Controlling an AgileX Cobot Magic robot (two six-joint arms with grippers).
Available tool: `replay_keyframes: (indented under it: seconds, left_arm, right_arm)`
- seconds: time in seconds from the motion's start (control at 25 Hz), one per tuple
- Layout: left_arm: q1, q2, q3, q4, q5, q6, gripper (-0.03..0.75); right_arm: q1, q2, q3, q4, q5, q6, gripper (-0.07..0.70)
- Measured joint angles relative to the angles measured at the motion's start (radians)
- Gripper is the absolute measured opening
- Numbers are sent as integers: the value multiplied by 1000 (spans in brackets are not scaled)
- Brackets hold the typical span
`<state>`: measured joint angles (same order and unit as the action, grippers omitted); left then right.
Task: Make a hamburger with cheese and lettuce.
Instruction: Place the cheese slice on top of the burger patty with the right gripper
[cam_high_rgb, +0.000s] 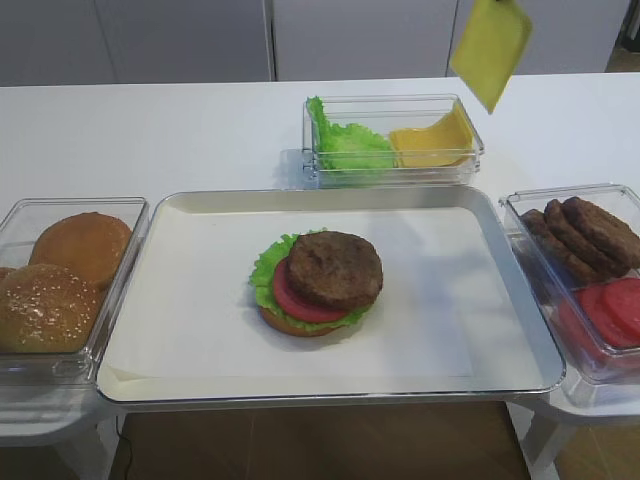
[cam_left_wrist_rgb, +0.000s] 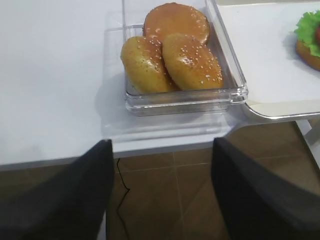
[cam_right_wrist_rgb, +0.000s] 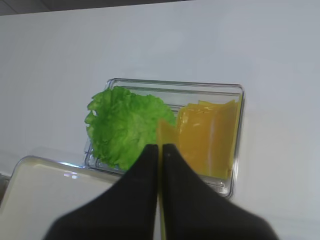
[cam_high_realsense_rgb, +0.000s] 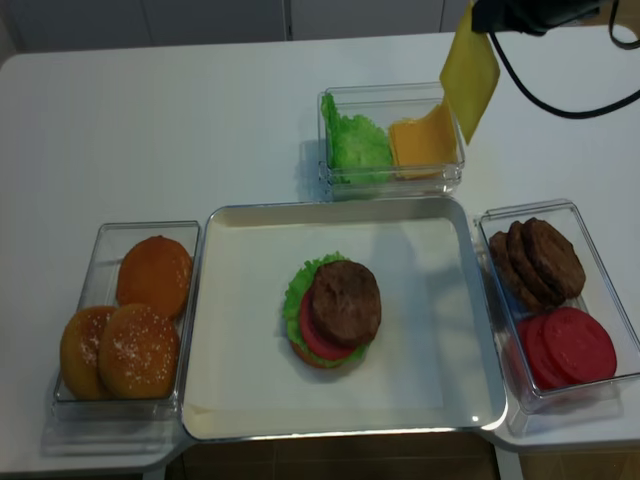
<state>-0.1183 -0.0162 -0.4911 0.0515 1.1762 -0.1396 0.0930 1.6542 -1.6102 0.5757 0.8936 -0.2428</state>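
The hamburger (cam_high_rgb: 320, 283) sits mid-tray: bottom bun, lettuce (cam_high_rgb: 266, 268) frilling out on the left, a tomato slice, and a brown patty on top. It also shows in the realsense view (cam_high_realsense_rgb: 333, 310). My right gripper (cam_right_wrist_rgb: 160, 147) is shut on the cheese (cam_high_rgb: 490, 45), a yellow slice hanging from it high above the back container's right end (cam_high_realsense_rgb: 470, 70). In the right wrist view the slice shows edge-on between the fingers (cam_right_wrist_rgb: 166, 132). My left gripper (cam_left_wrist_rgb: 162, 145) is open and empty over the floor, off the table's front left edge.
A silver tray (cam_high_rgb: 200, 300) holds the stack. A clear container (cam_high_rgb: 392, 172) at the back holds loose lettuce and bent cheese slices. A bun container (cam_high_rgb: 118, 300) stands left. A container (cam_high_rgb: 520, 240) of patties and tomato slices stands right.
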Motion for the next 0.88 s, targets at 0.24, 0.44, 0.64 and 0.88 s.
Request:
replay_keyframes:
  seconds: [0.24,0.44,0.64,0.88]
  left_arm:
    - [0,0,0,0,0,0,456]
    - [0,0,0,0,0,0,456]
    - [0,0,0,0,0,0,456]
    - [0,0,0,0,0,0,456]
  right_arm:
    - [62,-56,57,2,17,-8,3]
    - [157,-101,136,6,22,-14,3]
    - [256,-124,185,13,25,-15,3]
    - [366,-125,187,14,27,-15,3]
